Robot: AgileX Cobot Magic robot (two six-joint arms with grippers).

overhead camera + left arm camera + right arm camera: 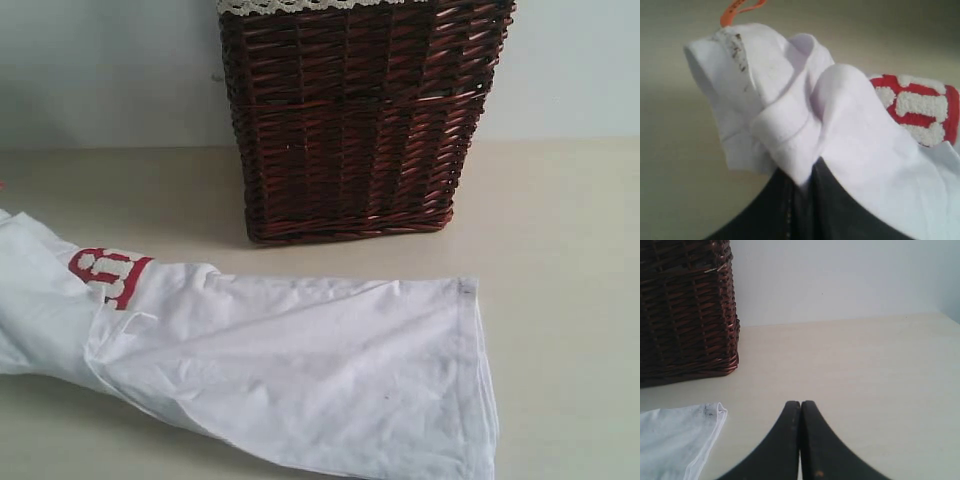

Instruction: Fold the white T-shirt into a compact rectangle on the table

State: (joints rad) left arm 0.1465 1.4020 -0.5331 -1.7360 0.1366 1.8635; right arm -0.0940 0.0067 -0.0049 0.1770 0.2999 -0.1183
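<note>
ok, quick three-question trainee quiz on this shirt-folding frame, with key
1. True or false: the right gripper is shut on the white T-shirt.
2. What stands on the table behind the shirt? A) dark wicker basket B) cardboard box C) plastic bin
3. Fill in: the left gripper pinches bunched ____.

Key:
1. False. It is shut but empty.
2. A.
3. Shirt fabric, near the orange tag.
</note>
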